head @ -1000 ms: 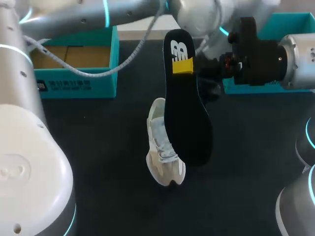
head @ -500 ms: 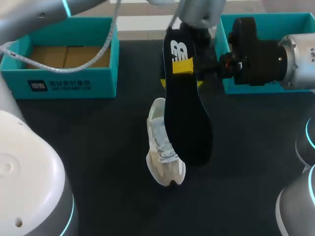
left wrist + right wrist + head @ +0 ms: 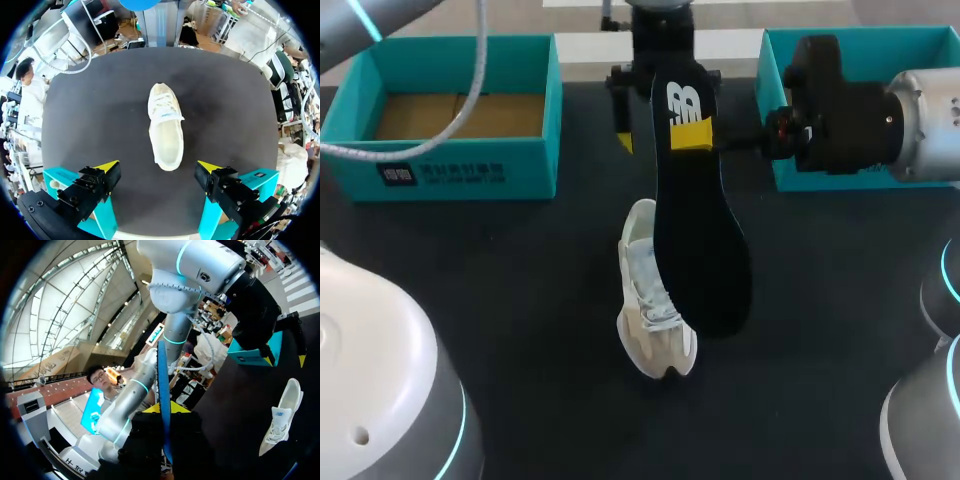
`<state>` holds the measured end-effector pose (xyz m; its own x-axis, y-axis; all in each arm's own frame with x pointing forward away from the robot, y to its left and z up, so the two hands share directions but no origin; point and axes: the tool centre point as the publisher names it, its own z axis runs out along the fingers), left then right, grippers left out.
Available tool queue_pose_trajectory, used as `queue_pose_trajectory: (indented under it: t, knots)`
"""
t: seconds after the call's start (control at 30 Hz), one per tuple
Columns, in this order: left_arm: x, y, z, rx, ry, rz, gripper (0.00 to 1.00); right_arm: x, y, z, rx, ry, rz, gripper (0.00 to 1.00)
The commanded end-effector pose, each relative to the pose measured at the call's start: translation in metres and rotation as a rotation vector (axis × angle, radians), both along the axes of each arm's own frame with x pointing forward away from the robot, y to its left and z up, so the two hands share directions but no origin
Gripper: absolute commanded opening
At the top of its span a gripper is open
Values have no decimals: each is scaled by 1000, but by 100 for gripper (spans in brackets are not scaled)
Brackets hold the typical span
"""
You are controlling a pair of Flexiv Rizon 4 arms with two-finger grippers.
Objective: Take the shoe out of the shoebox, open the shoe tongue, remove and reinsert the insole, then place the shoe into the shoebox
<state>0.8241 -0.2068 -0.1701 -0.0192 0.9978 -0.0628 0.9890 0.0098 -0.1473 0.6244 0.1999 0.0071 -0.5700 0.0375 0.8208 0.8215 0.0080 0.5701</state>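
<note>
Black insole point(image 3: 705, 250) inside right gripper point(image 3: 692, 136)

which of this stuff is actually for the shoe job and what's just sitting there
For the job:
black insole, held in the right gripper
white shoe on the table
open teal shoebox on the left

Lying about:
second teal box on the right, possibly the lid, cannot tell

Left hand point(image 3: 159, 167) spread wide, pointing down; right hand point(image 3: 166, 412) clamped, horizontal
</note>
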Motion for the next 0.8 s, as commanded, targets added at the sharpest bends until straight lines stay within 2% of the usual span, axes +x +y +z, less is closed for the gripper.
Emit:
queue_pose_trajectory:
  t: [0.03, 0.47, 0.53, 0.63, 0.67, 0.8]
  knots:
    - [-4, 5, -4, -286, -10, 42, 100, 2, 5, 0, -2, 2, 0, 0]
    - [-4, 5, -4, -286, -10, 42, 100, 2, 5, 0, -2, 2, 0, 0]
    - [-4, 5, -4, -286, -10, 42, 100, 10, -4, 0, 8, 14, -40, 0]
    - [-6, 7, 1, -426, -40, 52, 100, 21, -17, 0, 14, 58, -79, 0]
    - [-6, 8, 2, -455, -47, 60, 100, 25, -22, 0, 26, 89, -97, 0]
    - [-6, 14, 6, -551, -83, 42, 100, 41, -38, 4, 50, 122, -123, 0]
